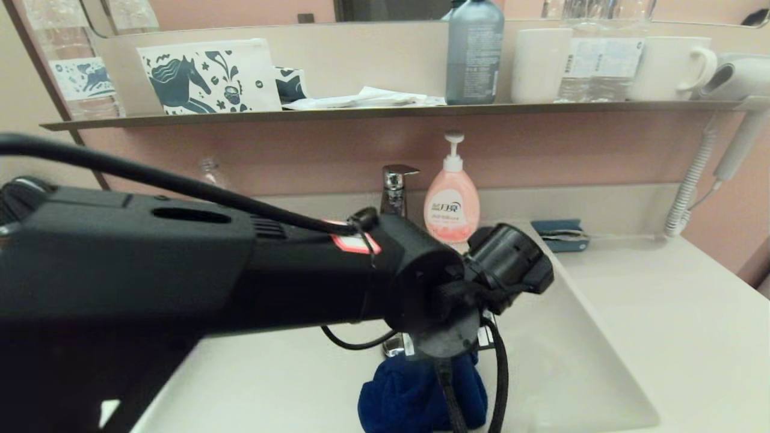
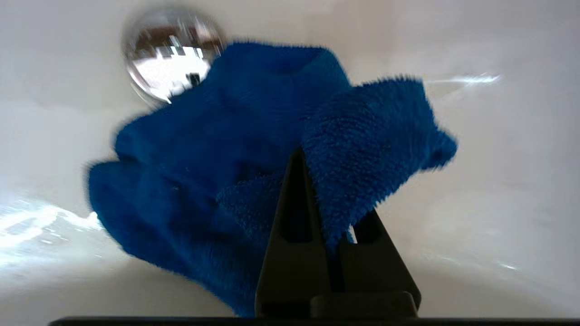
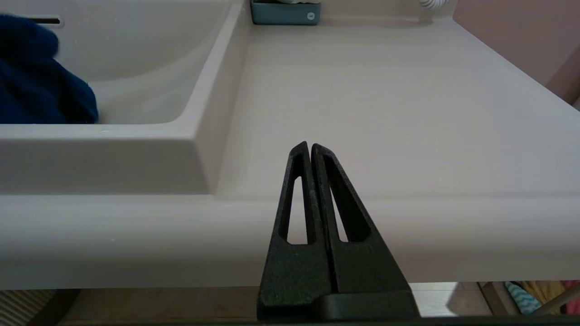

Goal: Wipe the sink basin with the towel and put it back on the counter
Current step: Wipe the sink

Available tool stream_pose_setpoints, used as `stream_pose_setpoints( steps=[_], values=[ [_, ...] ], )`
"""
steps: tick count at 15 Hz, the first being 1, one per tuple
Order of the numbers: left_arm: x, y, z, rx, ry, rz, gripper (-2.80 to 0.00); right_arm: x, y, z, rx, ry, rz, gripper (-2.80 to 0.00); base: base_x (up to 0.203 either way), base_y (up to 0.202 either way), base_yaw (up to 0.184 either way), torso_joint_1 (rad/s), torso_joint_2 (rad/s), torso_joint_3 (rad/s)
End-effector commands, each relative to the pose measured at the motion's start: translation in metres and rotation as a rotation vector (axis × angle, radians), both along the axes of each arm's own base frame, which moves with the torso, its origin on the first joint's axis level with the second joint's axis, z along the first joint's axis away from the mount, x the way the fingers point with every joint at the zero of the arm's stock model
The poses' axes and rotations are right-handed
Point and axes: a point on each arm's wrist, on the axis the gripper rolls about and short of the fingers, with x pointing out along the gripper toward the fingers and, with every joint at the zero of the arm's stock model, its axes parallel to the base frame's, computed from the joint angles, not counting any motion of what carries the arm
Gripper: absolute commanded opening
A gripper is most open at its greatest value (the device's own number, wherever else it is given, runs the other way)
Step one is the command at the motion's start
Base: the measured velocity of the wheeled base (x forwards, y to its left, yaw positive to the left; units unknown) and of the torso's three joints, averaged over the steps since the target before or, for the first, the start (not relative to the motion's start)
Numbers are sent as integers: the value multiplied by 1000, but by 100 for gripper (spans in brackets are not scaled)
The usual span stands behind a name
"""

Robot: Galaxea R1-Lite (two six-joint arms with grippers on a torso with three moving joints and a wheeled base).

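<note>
The royal-blue towel [image 1: 415, 397] lies bunched on the floor of the cream-white sink basin [image 1: 571, 361], near its front. My left arm [image 1: 301, 276] reaches from the left over the basin and hides its own gripper in the head view. In the left wrist view the left gripper [image 2: 317, 181] is shut on a fold of the towel [image 2: 217, 149], just short of the chrome drain plug [image 2: 170, 52]. My right gripper [image 3: 310, 147] is shut and empty, low in front of the counter [image 3: 385, 90], right of the basin [image 3: 149, 68]. An edge of the towel [image 3: 36, 86] shows there too.
A chrome faucet [image 1: 397, 186] and a pink soap pump bottle [image 1: 451, 204] stand behind the basin. A small teal holder [image 1: 560, 234] sits at the counter's back edge. A coiled hair-dryer cord [image 1: 692, 186] hangs at the right. A thin shelf [image 1: 421, 110] carries bottles and mugs.
</note>
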Motion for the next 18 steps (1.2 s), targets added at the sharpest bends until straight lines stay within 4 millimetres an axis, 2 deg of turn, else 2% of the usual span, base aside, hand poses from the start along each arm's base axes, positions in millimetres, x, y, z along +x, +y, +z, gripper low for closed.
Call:
stream_pose_setpoints(
  steps=[1,3,6,10,14,18],
  values=[
    [-9,-20,-36,69,44,-21,-280,0,0,0,-1,0,1,-280,0,0,0,0,0,0],
    [-12,-25,-47,84,54,-23,-280,0,0,0,-1,0,1,-280,0,0,0,0,0,0],
    [-9,-31,-73,147,68,-20,-280,0,0,0,-1,0,1,-280,0,0,0,0,0,0],
    [-5,-22,-81,226,160,-40,-280,0,0,0,-1,0,1,-280,0,0,0,0,0,0],
    [11,5,-87,333,241,-4,-280,0,0,0,-1,0,1,-280,0,0,0,0,0,0],
    [14,33,-84,397,299,-1,-280,0,0,0,-1,0,1,-280,0,0,0,0,0,0]
  ],
)
